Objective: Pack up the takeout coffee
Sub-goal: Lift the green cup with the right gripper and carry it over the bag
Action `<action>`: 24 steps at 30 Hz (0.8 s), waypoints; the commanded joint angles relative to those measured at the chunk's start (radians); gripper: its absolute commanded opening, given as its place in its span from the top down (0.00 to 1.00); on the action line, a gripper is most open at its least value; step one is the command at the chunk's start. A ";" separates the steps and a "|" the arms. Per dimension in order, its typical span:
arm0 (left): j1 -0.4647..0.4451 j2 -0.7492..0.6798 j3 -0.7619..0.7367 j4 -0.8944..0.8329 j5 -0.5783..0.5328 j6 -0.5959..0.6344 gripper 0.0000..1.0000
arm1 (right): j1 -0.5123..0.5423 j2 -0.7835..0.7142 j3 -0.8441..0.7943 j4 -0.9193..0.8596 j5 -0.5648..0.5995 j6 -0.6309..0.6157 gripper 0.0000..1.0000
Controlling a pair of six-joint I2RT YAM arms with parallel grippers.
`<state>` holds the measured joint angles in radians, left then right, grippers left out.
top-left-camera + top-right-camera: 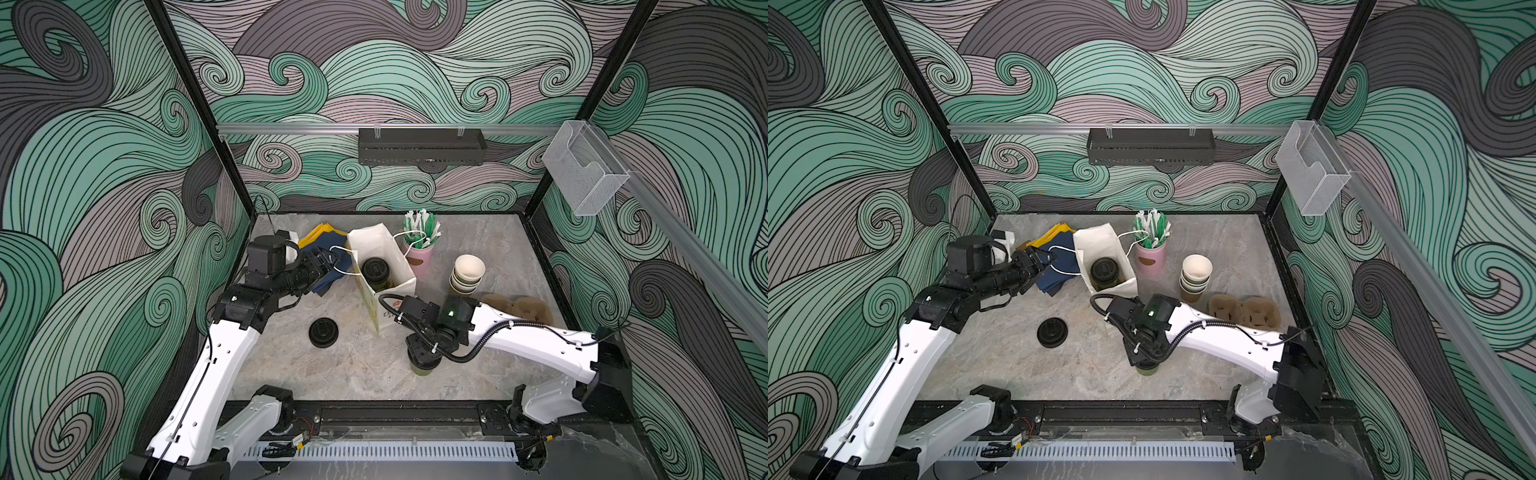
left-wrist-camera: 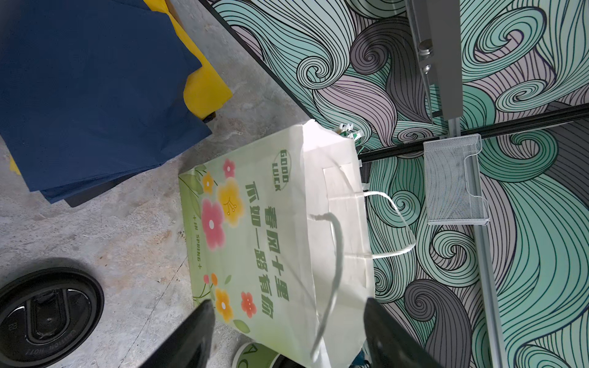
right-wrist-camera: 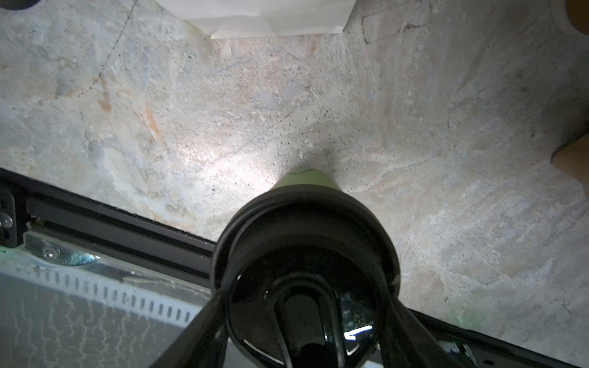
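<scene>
- Jaws on the right arm point down over the front coffee cup (image 3: 304, 180), with one black finger (image 3: 197, 334) on each side of its black sip lid (image 3: 302, 270). I cannot tell whether they press it.
- This olive-green cup stands upright on the desk (image 1: 353, 374) near the front edge, mostly hidden beneath the wrist in both top views.
- Jaws on the left arm stand apart. The white cord handle (image 2: 340, 255) of the paper bag (image 2: 248, 239) runs between the fingers (image 2: 197, 337).
- The bagged coffee cup (image 1: 375, 272), lidded, stands upright inside the open bag at mid-desk.
- A loose black lid (image 1: 323, 332) lies left of the bag.
- Blue and yellow napkins (image 1: 328, 282) lie under the left arm.
- A pink holder (image 1: 420, 259) of stirrers, a stack of lidless cups (image 1: 467, 274) and a brown carrier (image 1: 523, 309) sit to the right.
</scene>
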<state>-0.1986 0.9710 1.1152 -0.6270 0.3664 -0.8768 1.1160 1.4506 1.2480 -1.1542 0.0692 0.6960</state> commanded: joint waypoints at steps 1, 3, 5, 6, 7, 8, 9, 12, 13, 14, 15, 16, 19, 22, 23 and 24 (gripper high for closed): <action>0.006 -0.008 -0.005 0.013 0.009 -0.005 0.24 | -0.003 -0.062 0.077 -0.147 -0.008 0.012 0.32; 0.006 -0.006 -0.006 0.017 0.013 -0.007 0.24 | -0.003 -0.075 0.115 -0.209 -0.018 -0.003 0.32; 0.006 -0.002 -0.008 0.018 0.017 -0.008 0.24 | -0.006 -0.082 0.158 -0.274 -0.030 -0.018 0.33; 0.006 -0.001 -0.009 0.018 0.020 -0.007 0.24 | -0.008 -0.084 0.183 -0.297 -0.035 -0.024 0.33; 0.006 0.001 -0.010 0.018 0.024 -0.008 0.24 | -0.011 -0.087 0.209 -0.320 -0.041 -0.032 0.33; 0.006 0.005 -0.011 0.019 0.027 -0.007 0.24 | -0.015 -0.089 0.237 -0.337 -0.055 -0.040 0.33; 0.005 0.006 -0.011 0.019 0.029 -0.005 0.24 | -0.020 -0.090 0.263 -0.349 -0.069 -0.052 0.33; 0.006 0.014 -0.011 0.021 0.034 -0.001 0.24 | -0.039 -0.079 0.355 -0.400 -0.100 -0.083 0.34; 0.005 0.016 -0.011 0.024 0.034 -0.002 0.25 | -0.047 -0.071 0.386 -0.420 -0.113 -0.096 0.34; 0.006 0.018 -0.011 0.024 0.036 0.000 0.25 | -0.055 -0.064 0.411 -0.431 -0.125 -0.110 0.33; 0.006 0.022 -0.011 0.028 0.039 0.001 0.25 | -0.063 -0.055 0.437 -0.442 -0.143 -0.124 0.34; 0.006 0.023 -0.011 0.029 0.041 0.002 0.25 | -0.071 -0.045 0.466 -0.452 -0.155 -0.133 0.33; 0.005 0.032 -0.008 0.030 0.047 0.004 0.24 | -0.089 -0.012 0.550 -0.485 -0.172 -0.160 0.34; 0.005 0.035 -0.005 0.028 0.048 0.011 0.25 | -0.108 0.029 0.645 -0.520 -0.188 -0.192 0.34; 0.005 0.036 -0.005 0.027 0.048 0.012 0.25 | -0.114 0.042 0.675 -0.531 -0.190 -0.205 0.34; 0.006 0.038 -0.003 0.026 0.049 0.013 0.25 | -0.121 0.055 0.707 -0.548 -0.193 -0.217 0.34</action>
<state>-0.1986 1.0031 1.1080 -0.6117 0.3985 -0.8825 1.0115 1.4822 1.8904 -1.6062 -0.0975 0.5316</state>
